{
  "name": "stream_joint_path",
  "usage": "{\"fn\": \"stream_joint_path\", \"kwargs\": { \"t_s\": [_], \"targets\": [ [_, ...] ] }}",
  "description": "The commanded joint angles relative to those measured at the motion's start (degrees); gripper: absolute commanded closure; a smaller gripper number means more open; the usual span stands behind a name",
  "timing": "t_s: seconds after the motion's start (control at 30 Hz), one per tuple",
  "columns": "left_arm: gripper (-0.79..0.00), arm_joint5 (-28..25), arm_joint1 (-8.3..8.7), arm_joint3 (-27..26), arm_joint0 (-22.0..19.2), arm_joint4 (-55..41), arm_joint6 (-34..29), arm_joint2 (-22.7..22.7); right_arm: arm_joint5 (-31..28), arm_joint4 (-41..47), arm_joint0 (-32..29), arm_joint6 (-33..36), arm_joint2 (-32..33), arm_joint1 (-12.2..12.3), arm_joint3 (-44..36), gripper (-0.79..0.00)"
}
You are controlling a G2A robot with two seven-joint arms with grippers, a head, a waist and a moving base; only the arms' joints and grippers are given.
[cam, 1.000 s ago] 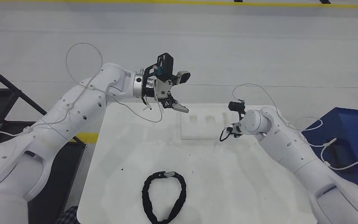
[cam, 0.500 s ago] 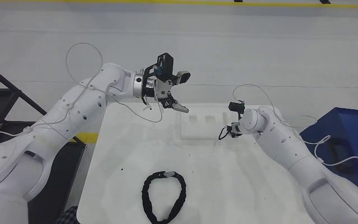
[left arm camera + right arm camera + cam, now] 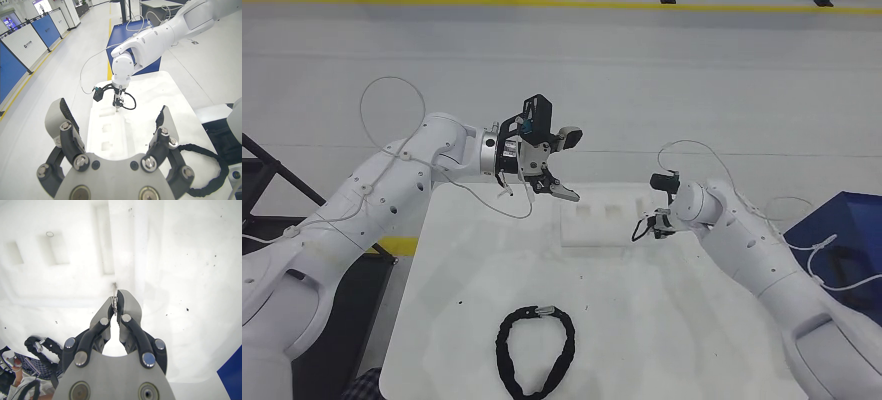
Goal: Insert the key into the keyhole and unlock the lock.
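The right tool has edged a little farther over the white foam tray. It is clenched on the key, whose tip sits at the end of a narrow slot in the tray. The left tool hangs spread wide above the desk's far edge. The black chain lock lies near the desk's front edge.
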Motion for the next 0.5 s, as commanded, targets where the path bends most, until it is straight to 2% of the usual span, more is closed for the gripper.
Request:
{"fn": "stream_joint_path", "kwargs": {
  "t_s": [0.0, 0.23, 0.47],
  "targets": [
    [-0.785, 0.0, 0.00, 0.0, 0.0, 0.0, 0.0, 0.0, -0.6, 0.4, -0.4, 0.9, 1.5, 0.7, -1.8, 0.000],
    [-0.785, 0.0, 0.00, 0.0, 0.0, 0.0, 0.0, 0.0, -3.7, 1.9, -5.3, 4.9, 10.5, 5.0, -13.1, 0.000],
    [-0.785, 0.0, 0.00, 0.0, 0.0, 0.0, 0.0, 0.0, -4.9, 1.9, -14.0, 8.4, 22.4, 9.6, -29.7, 0.000]
  ]
}}
